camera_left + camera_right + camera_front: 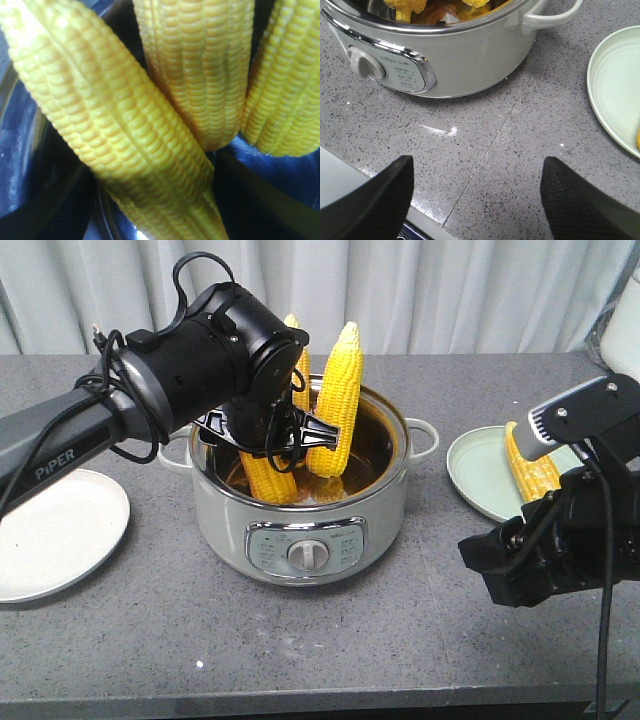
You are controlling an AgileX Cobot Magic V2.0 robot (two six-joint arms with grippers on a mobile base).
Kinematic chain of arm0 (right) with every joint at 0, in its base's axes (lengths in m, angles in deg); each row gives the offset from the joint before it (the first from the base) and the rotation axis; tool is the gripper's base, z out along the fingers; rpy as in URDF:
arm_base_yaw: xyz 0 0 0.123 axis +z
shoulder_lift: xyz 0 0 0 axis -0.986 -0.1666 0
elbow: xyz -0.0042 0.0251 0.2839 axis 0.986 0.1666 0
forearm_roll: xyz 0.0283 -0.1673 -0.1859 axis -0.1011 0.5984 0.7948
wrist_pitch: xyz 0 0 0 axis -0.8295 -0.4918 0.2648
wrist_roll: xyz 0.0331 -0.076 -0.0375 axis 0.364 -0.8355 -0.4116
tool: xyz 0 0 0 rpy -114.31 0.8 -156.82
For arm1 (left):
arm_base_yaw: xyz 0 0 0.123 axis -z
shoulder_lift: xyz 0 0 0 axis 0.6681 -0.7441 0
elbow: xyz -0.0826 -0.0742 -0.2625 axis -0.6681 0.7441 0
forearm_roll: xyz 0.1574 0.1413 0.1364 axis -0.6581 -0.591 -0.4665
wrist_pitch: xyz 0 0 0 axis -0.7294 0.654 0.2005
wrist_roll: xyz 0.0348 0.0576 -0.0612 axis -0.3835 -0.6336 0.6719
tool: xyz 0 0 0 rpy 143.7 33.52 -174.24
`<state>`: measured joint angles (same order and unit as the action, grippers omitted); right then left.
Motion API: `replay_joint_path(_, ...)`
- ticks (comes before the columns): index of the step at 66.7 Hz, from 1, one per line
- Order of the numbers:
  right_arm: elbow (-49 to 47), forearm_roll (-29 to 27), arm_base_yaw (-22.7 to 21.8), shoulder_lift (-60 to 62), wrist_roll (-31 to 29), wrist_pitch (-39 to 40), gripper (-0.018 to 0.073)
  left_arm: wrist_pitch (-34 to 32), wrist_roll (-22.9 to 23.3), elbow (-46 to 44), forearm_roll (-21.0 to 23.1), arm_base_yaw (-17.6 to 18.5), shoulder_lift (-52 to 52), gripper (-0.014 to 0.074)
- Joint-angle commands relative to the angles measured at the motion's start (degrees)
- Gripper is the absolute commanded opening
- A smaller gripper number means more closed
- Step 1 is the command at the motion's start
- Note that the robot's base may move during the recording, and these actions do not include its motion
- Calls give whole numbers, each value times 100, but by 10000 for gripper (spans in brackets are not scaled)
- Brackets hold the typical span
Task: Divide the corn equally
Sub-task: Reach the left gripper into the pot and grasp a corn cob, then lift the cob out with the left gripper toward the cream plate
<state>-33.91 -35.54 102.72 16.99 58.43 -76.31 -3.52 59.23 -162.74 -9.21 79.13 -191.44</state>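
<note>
Reaching down into the pot [225, 512] from above, the left gripper [275, 440] sits among three corn cobs that stand on end inside it. The tallest cob [338, 400] leans on the far rim, another cob [294, 335] shows its tip behind the arm, and a leaning cob [140, 150] lies between the gripper's fingers [45, 200]. In the blurred left wrist view these fingers look spread wide on either side of that cob rather than clamped on it. The fourth cob [532, 468] lies on the pale green plate [478, 468] to the right of the pot. The right gripper [477, 165] hovers above the grey table [400, 640] near that plate, fingers wide apart and holding nothing. A white plate [60, 530] sits left of the pot, under the left arm.
</note>
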Motion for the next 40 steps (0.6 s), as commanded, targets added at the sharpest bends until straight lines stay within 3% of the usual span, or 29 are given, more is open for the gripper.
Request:
replay_joint_path(1, -145, -26, -2, 93, -52, 266, 507, -64, 53, -138, -229, -19, 226, 353)
replay_joint_path(13, -145, -26, -2, 93, -52, 266, 507, -44, 53, -138, -220, -19, 226, 236)
replay_joint_path(40, -145, -26, -2, 93, -52, 266, 507, 13, 48, -138, -193, -2, 627, 256)
